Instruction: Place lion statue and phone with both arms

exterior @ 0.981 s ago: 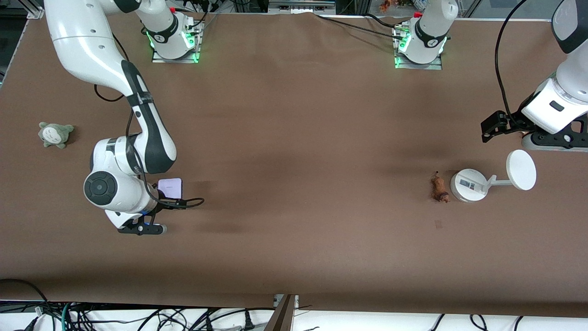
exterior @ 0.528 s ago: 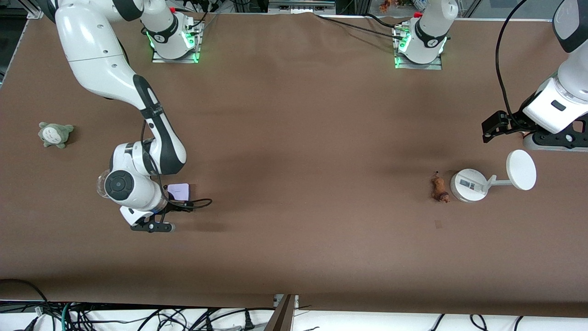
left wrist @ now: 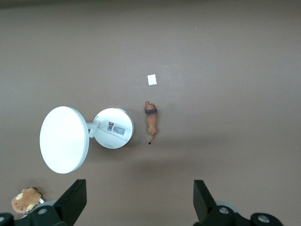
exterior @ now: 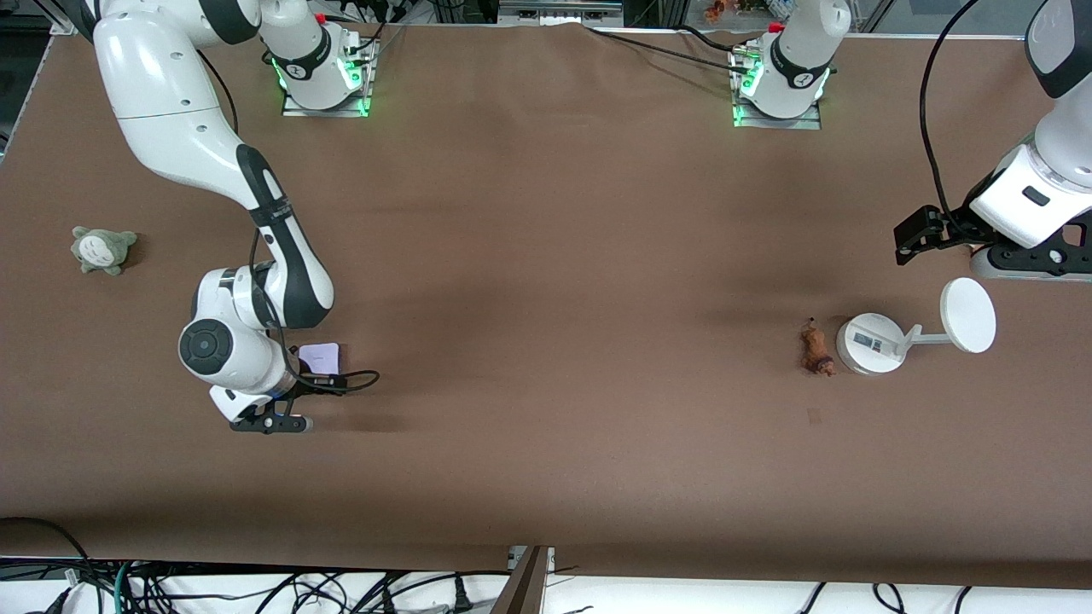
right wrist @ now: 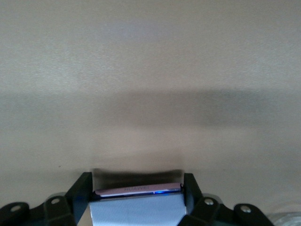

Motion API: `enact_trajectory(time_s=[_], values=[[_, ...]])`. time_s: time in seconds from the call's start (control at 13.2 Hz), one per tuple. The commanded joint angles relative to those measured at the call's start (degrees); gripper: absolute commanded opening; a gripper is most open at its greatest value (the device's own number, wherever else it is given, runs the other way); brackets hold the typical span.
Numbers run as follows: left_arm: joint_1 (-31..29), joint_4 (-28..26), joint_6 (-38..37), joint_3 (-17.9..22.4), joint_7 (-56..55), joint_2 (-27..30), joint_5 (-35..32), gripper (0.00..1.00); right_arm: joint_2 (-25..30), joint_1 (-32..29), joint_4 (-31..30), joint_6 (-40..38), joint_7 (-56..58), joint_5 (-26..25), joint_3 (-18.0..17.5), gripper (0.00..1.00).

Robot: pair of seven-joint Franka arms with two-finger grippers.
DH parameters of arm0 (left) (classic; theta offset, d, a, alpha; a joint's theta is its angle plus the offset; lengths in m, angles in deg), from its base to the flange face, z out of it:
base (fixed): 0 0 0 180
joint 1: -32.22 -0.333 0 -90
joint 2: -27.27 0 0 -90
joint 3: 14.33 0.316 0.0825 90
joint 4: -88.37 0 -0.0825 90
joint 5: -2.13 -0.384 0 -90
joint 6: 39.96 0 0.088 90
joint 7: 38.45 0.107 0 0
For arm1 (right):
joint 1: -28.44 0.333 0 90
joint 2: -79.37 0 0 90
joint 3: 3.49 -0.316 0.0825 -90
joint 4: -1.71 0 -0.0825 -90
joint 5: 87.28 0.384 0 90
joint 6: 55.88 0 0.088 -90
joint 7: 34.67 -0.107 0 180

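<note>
The phone (exterior: 320,356), a pale lavender slab, is held in my right gripper (exterior: 312,368) above the table toward the right arm's end. In the right wrist view the phone (right wrist: 137,192) sits clamped between both black fingers (right wrist: 83,189). The lion statue (exterior: 817,351), tiny and reddish-brown, lies on the table beside the white stand's round base (exterior: 868,343). It also shows in the left wrist view (left wrist: 151,122). My left gripper (exterior: 1028,263) hangs open and empty over the table toward the left arm's end, farther from the front camera than the stand; its fingers (left wrist: 75,200) are spread wide.
The white stand's disc (exterior: 968,315) points toward the left arm's end. A grey-and-white plush toy (exterior: 102,249) lies at the right arm's end. A brown plush animal (left wrist: 26,200) lies close by my left gripper. A small pale mark (left wrist: 152,79) is on the cloth near the lion statue.
My right arm swung with the phone toward the table's middle, then came a little way back. The left arm, lion statue and stand have not moved.
</note>
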Motion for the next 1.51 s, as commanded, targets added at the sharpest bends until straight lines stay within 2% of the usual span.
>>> enact_trajectory(time_s=[0.0,0.08,0.15,0.45,0.53,1.06,1.43], values=[[0.52,1.4,-1.13,0.38,0.38,-0.56,0.72,1.0,1.07,-0.75,-1.23,0.46,1.3,0.36,-0.57,0.56],[0.43,1.4,-1.13,0.38,0.38,-0.56,0.72,1.0,1.07,-0.75,-1.23,0.54,1.3,0.45,-0.57,0.93],[0.52,1.4,-1.13,0.38,0.47,-0.56,0.72,1.0,1.15,-0.75,-1.15,0.46,1.3,0.54,-0.57,1.0],[0.52,1.4,-1.3,0.38,0.38,-0.47,0.72,1.0,2.55,-0.48,-1.14,-0.6,1.47,0.62,-0.66,1.0],[0.52,1.4,-1.31,0.38,0.38,-0.56,0.72,1.0,4.3,-0.4,-1.06,-3.38,1.04,0.62,-0.75,1.0],[0.43,1.4,-1.31,0.38,0.38,-0.56,0.72,1.0,23.8,2.77,1.31,-31.77,-6.61,0.8,-1.1,1.0],[0.43,1.4,-1.31,0.38,0.12,-0.56,0.72,1.0,33.22,2.42,7.19,-49.87,-6.09,0.28,0.3,1.0]])
